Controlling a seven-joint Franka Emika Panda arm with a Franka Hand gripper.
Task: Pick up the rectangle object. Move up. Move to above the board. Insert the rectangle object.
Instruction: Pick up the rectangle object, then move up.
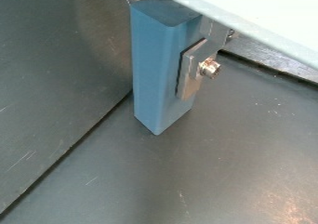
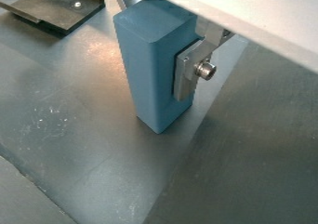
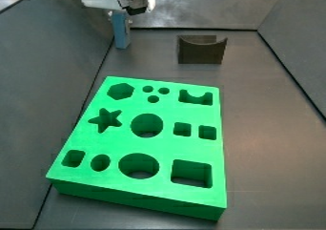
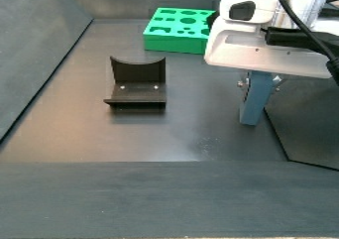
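rectangle object [image 1: 159, 70]: slim matte lt-blue block, upright on dark counter [image 4: 159, 134] nr far edge, well apart from board [image 3: 147, 143].
gripper [image 2: 187, 68]: jaws clamped on block's upper part.
board: bright green slab w/ shaped holes.

Rectangle object [image 2: 152, 70] is plain matte light blue, no markings, same in both wrist views [image 1: 159, 70]. Gripper [image 4: 263, 80] at its upper part: white body, silver finger plate [image 2: 189, 72] with a metallic screw. Board [image 3: 147, 139] is bright uniform green, its cut-outs read darker green. Block with curved notch [image 3: 200, 49] is near-black. Fixture [image 4: 135, 82] is near-black. Floor [image 1: 224, 172] is dark grey with faint pale scuffs.
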